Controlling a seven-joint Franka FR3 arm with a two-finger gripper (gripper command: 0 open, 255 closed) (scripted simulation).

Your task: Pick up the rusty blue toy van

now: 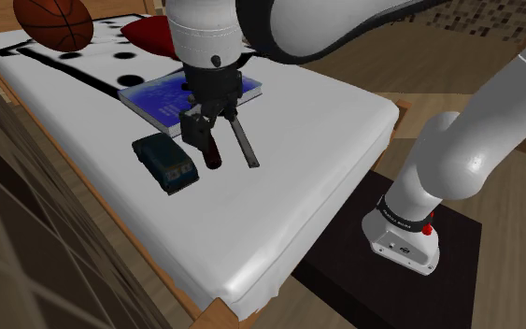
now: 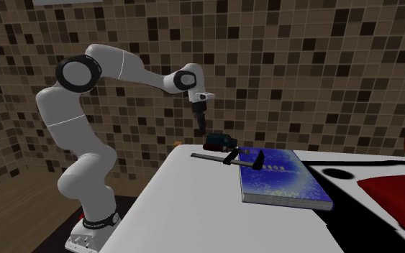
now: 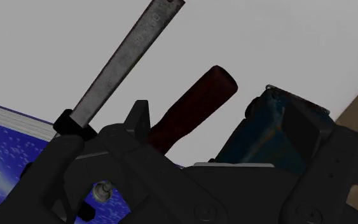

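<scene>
White bed [image 1: 326, 131], shoulder view: dark blue toy van [image 1: 164, 162] is being seen lying beside a red-handled tool [image 1: 216, 154], under the claw [image 1: 205, 131]. Second exterior view: claw is being held above van [image 2: 219, 139], apart. Wrist view: fingers [image 3: 63, 165] are being held apart, nothing being gripped.

We tag the toy van [image 1: 164, 164] as dull dark blue-green paint. The tool beside it has a flat grey blade [image 3: 123, 60] that looks like rough, speckled metal and a dark red handle [image 3: 193, 105], smooth with a soft sheen. We note the book [image 2: 283, 180] has a glossy blue cover and pale paper-like page edges, the bed's white cover [image 1: 307, 140] is smooth and faintly shiny on a wood frame [image 1: 216, 310], the ball [image 1: 55, 23] is matt orange-brown, the wall [image 2: 301, 57] is small brown mosaic tiles, and the arm [image 1: 457, 159] is a glossy white shell.
</scene>
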